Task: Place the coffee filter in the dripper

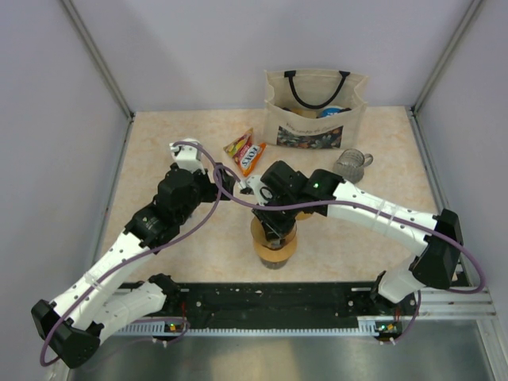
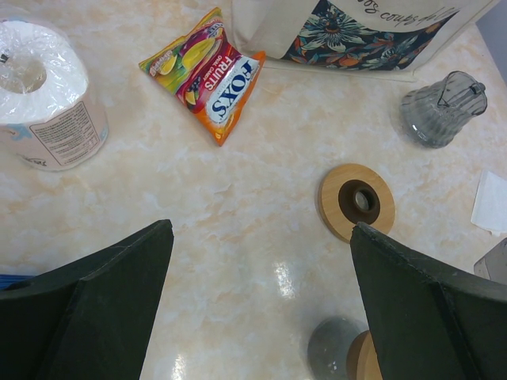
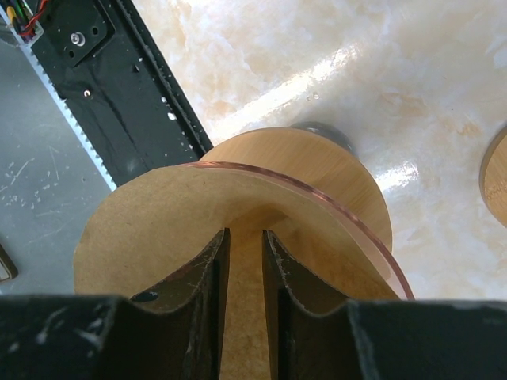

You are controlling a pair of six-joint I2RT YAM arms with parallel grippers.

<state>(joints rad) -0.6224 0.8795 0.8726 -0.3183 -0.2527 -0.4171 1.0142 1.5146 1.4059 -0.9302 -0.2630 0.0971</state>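
The right pincer (image 3: 245, 234) slants down over the dripper (image 3: 329, 162). Its jaws are drawn almost together, with only a slim slot between them. Brown paper shows through that slot, but whether the fingers (image 3: 204, 277) actually pinch it cannot be told. The coffee filter (image 3: 150, 237) stands open in the dripper's mouth. Its rounded paper edge rises above the thin copper-coloured rim, and the pincer's tips are down against its inner wall. The dripper has a wooden collar and stands close to the near edge of the desk (image 1: 182, 238), about midway along it, just beyond the black base rail (image 3: 119, 87).

The left pincer (image 2: 261, 228) is spread as wide as it goes and holds nothing. It hovers above bare desk to the left of the dripper, and from above its tips come near the right arm's wrist.

Just past the left pincer lies a flat wooden ring (image 2: 356, 202) with a dark hole. Beyond that, toward the far right corner, is a ribbed glass cup (image 2: 440, 107). A FOX'S candy packet (image 2: 210, 71) lies farther back, near the middle. Behind it a cloth tote bag (image 1: 313, 111) with a flower print stands against the far edge. A wrapped roll of white tissue (image 2: 43, 95) stands to the packet's left.
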